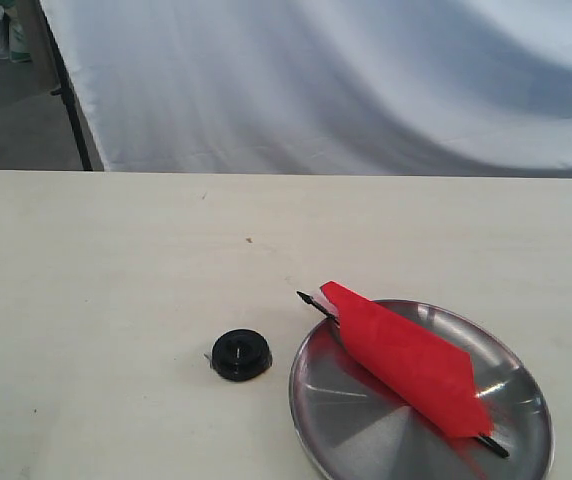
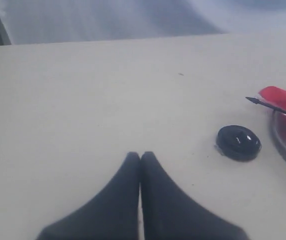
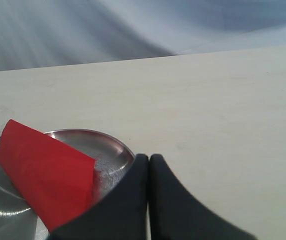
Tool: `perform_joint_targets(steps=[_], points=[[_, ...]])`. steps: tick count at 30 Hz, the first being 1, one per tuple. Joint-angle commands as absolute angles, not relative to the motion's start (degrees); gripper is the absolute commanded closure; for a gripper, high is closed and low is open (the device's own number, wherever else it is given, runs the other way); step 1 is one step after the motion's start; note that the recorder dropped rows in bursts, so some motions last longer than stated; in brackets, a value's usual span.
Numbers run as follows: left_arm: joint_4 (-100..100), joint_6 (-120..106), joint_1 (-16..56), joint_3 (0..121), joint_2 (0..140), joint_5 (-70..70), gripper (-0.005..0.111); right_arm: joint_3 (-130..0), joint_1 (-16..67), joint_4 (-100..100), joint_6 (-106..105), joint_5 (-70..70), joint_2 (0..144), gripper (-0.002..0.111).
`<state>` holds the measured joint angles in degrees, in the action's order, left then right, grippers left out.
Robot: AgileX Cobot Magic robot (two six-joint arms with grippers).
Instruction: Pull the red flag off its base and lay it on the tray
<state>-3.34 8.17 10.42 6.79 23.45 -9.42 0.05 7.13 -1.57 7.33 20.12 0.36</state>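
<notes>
our left end effector (image 2: pixel 141 157) and right end effector (image 3: pixel 149 160) are each pinched closed on nothing, over the tabletop (image 1: pixel 116 280). the laying looks done, so we should lift away high, clear of the pole tip overhanging the rim. the red flag (image 1: pixel 406 365) lies slantwise across the tray (image 1: pixel 366 425), bright cloth on a black pole; the base (image 1: pixel 241 354) sits empty just beside.
</notes>
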Motion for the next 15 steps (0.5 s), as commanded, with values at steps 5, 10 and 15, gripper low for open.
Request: perform_joint_targets(steps=[5, 10, 15], points=[[-2.53, 8.57, 5.99, 0.00, 8.97, -13.20, 0.107, 0.00, 7.01, -2.00, 7.21, 19.78, 0.00, 0.109], [-2.53, 8.58, 2.19, 0.00, 2.90, -15.12, 0.107, 0.00, 7.01, -2.00, 7.21, 19.78, 0.00, 0.109], [-2.53, 8.58, 0.62, 0.00, 0.00, -15.23, 0.107, 0.00, 7.01, -2.00, 7.21, 19.78, 0.00, 0.109]])
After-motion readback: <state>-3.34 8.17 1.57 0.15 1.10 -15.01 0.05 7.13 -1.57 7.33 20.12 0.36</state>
